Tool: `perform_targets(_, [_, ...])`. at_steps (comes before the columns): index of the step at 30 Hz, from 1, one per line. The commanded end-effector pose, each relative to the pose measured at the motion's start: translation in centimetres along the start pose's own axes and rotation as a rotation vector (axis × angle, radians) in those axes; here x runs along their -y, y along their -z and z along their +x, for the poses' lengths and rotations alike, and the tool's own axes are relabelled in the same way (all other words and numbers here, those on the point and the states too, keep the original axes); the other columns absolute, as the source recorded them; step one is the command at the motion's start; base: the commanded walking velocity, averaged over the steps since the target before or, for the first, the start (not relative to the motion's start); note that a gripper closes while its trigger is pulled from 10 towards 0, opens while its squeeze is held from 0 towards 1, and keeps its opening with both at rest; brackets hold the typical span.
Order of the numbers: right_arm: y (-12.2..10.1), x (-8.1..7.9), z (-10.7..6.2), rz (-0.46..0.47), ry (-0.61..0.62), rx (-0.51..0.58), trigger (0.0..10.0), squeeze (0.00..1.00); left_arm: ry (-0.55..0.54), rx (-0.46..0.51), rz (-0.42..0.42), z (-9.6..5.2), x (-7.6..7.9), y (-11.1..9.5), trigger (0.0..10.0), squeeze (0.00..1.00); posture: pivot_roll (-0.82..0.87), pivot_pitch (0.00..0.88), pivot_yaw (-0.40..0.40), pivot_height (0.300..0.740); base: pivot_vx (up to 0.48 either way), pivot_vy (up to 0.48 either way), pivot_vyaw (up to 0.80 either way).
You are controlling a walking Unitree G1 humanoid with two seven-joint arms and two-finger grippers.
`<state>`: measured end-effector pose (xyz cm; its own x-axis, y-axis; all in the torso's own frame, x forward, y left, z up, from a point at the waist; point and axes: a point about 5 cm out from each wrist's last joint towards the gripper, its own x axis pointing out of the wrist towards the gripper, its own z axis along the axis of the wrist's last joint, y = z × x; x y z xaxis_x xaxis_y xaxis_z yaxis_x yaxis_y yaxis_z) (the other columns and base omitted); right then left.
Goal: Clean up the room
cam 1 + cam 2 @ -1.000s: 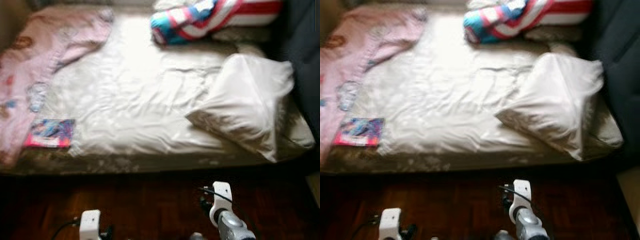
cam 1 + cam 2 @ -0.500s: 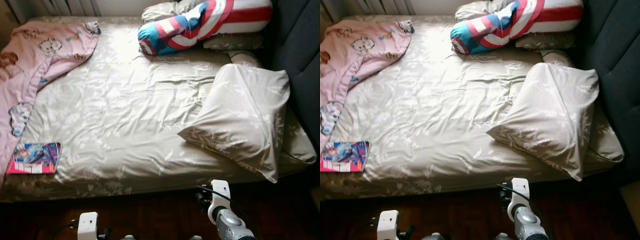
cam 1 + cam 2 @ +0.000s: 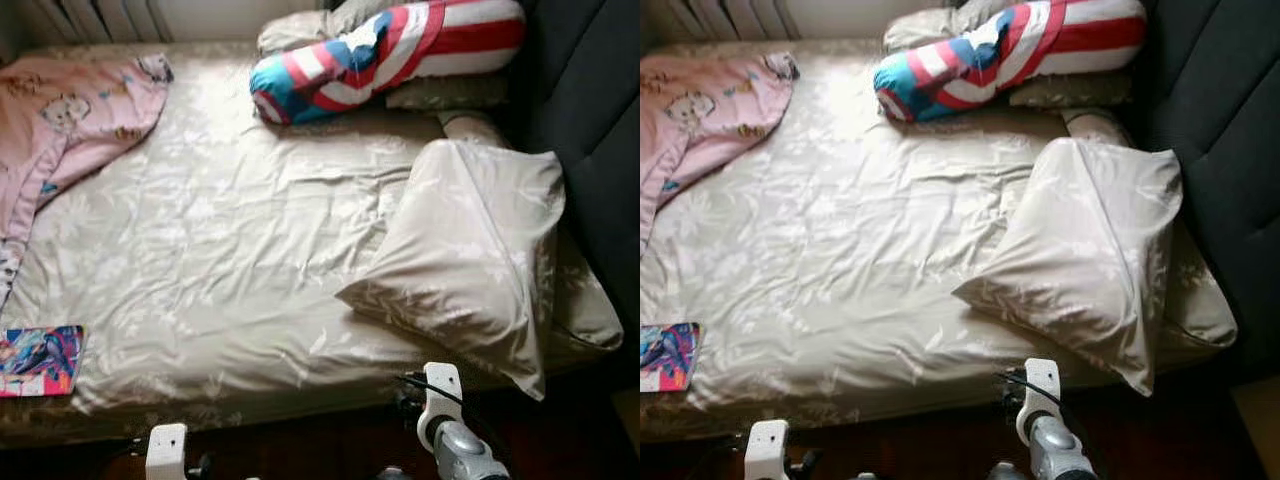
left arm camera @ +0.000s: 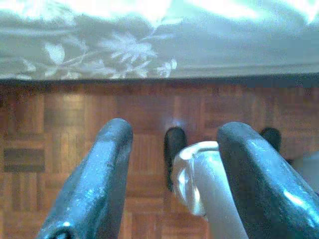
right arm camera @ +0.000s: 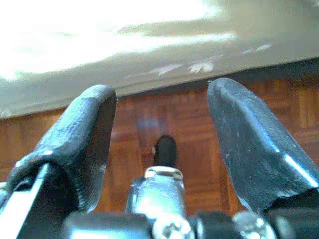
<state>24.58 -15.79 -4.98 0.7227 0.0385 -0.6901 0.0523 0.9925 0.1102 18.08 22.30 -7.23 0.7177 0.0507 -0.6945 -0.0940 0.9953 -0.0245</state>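
Here, one bed (image 3: pixel 230 260), several pillows, one magazine (image 3: pixel 38 360).

Beige leaf-print sheet (image 3: pixel 230 250), pink cartoon-print blanket (image 3: pixel 60 120), red-white-blue striped pillow (image 3: pixel 390 45), brown parquet floor (image 4: pixel 65 114)

- The left gripper (image 4: pixel 172 179) of two long black fingers hung low, spread apart.
- The right gripper (image 5: pixel 162 149) of two long black fingers hung low, likewise parted.
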Motion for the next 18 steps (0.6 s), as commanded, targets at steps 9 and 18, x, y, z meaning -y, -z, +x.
perform_targets(9, [0.7,0.3,-0.2,0.010,0.008,-0.024,10.0,0.00,0.010,-0.063,-0.013,-0.3,0.9,1.6,10.0,0.00,0.05,0.191,-0.055,0.740,0.290,0.000,0.00])
perform_targets(18, [0.8,0.3,-0.2,0.008,0.007,-0.027,10.0,0.00,0.016,-0.067,-0.007,-0.2,1.4,1.7,10.0,0.00,0.06,0.188,-0.054,0.740,0.000,0.000,0.00])
